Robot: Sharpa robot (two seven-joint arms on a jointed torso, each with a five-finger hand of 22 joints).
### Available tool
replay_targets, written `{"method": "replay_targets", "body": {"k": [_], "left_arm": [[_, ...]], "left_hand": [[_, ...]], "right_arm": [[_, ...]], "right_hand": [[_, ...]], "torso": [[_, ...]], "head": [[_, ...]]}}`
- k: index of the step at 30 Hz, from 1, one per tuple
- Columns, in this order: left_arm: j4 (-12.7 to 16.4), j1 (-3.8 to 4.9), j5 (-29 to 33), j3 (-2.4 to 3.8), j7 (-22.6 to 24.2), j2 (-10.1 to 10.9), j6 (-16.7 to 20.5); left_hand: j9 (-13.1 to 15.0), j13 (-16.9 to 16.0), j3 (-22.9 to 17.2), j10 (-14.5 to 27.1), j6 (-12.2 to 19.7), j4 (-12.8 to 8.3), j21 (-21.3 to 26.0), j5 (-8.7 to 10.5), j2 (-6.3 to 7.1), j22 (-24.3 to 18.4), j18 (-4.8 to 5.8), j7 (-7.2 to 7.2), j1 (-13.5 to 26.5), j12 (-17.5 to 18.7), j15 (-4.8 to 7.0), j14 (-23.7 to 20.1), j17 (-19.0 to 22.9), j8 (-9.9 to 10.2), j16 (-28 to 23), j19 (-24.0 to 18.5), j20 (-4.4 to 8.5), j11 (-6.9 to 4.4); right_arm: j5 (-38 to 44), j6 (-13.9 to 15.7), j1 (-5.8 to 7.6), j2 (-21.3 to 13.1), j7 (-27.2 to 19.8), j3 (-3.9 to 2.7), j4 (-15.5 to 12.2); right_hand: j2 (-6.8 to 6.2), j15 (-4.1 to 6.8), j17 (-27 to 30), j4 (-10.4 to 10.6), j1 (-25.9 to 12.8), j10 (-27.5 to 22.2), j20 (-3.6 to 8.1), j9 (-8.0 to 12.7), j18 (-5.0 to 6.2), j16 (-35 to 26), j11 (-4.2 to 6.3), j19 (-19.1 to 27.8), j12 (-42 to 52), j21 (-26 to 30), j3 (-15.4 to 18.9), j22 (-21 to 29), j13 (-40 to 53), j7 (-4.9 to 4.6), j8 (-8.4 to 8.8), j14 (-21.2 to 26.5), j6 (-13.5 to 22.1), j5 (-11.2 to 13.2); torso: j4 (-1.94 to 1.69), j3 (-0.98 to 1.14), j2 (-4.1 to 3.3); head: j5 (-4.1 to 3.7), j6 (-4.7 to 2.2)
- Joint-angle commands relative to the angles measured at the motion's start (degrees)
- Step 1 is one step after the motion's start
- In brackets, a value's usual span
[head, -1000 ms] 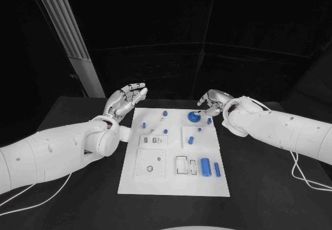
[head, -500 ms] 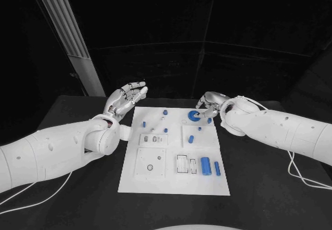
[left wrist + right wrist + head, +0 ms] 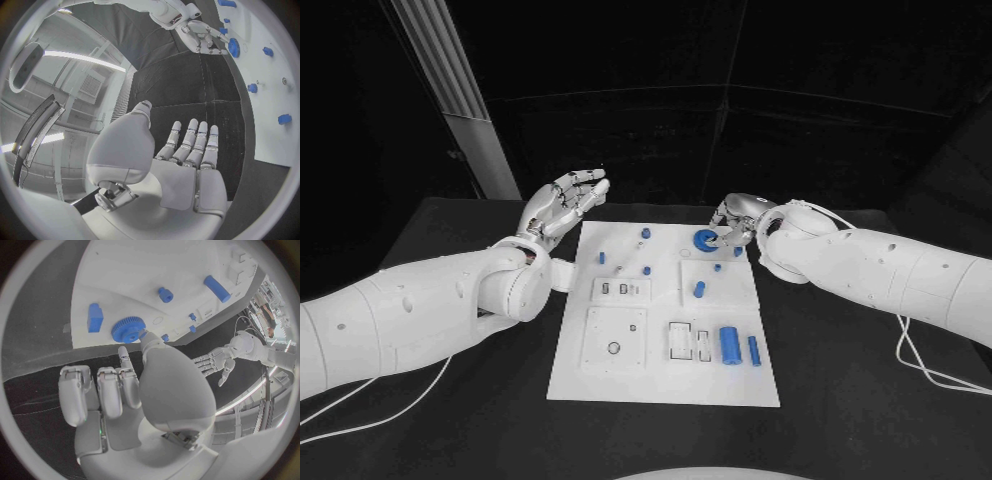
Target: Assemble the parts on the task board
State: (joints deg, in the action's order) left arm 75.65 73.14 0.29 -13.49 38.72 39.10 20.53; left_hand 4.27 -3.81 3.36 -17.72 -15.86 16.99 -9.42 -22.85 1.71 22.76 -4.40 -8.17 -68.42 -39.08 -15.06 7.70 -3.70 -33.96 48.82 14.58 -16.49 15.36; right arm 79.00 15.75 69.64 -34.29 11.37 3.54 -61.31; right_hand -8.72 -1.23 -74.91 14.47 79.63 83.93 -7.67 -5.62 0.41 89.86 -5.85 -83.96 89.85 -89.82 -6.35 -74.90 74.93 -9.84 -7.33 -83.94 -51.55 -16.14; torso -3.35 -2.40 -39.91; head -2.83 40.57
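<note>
Task board (image 3: 661,375) lies flat in the middle of the black table (image 3: 877,400), white, with its blue parts where they were a second ago. In the head view, the blue gear (image 3: 705,240) sits at the board's far right corner, same spot as before. The right hand (image 3: 740,220) has eased in a touch nearer since then and now has its fingertips right at the gear's edge. The left hand (image 3: 564,203) hangs above the table just off the board's far left corner, unchanged, fingers straight and apart, nothing in it. A blue cylinder (image 3: 727,345) and a thinner blue pin (image 3: 751,351) lie side by side near the board's near right corner.

Over to the left wrist view: the left hand (image 3: 187,155) is flat and released, fingers extended over dark table. Far off, the right hand (image 3: 203,37) is at the gear (image 3: 234,47).

Right wrist view now: the right hand (image 3: 125,390) has its thumb tip and one extended finger touching the gear (image 3: 128,330), the other fingers curled in. Whether it truly grips the gear, I cannot tell. A blue block (image 3: 95,317) stands just beside the gear on the board (image 3: 125,280).
</note>
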Motion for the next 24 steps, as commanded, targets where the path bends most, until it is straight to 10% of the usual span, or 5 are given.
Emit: {"method": "replay_targets", "body": {"k": [1, 24], "left_arm": [[0.0, 0.07, -0.4, 0.03, 16.8, 0.0, -0.8], [0.0, 0.07, -0.4, 0.03, 16.7, 0.0, -0.8]], "left_hand": [[-0.1, 0.0, -0.4, 0.1, 0.3, -0.1, 0.3, 0.03, -0.52, 0.0, -0.85, -8.92, 0.1, -0.2, -0.12, -0.1, 0.0, -0.4, 0.3, -0.4, -0.04, -0.03], [-0.1, 0.0, -0.4, 0.1, 0.4, -0.1, 0.4, 0.03, -0.59, -0.1, -0.85, -8.92, 0.1, -0.2, -0.11, -0.1, 0.0, -0.4, 0.3, -0.4, -0.04, -0.03]], "right_arm": [[1.8, -1.6, 0.10, 0.2, 1.5, -0.03, 0.3], [2.5, -4.6, 0.04, 1.9, 1.6, -0.03, 2.0]], "right_hand": [[0.18, -0.39, -15.1, -0.1, 0.3, 6.1, -0.24, 0.2, -0.41, 0.1, -0.24, -6.0, 0.1, -0.2, -0.1, -15.1, 15.1, 0.02, 0.05, -6.1, 0.8, 0.5], [1.53, -0.21, -15.1, -1.2, 1.2, 6.1, -0.11, 0.0, -0.41, 0.1, 0.02, -6.0, 0.1, -0.2, -0.8, -15.1, 15.1, 0.33, -0.53, -6.1, 0.6, 1.0]], "torso": [[-0.04, 0.01, -0.04], [-0.02, 0.01, -0.03]], "head": [[-0.06, 0.04], [0.24, 0.23]]}}
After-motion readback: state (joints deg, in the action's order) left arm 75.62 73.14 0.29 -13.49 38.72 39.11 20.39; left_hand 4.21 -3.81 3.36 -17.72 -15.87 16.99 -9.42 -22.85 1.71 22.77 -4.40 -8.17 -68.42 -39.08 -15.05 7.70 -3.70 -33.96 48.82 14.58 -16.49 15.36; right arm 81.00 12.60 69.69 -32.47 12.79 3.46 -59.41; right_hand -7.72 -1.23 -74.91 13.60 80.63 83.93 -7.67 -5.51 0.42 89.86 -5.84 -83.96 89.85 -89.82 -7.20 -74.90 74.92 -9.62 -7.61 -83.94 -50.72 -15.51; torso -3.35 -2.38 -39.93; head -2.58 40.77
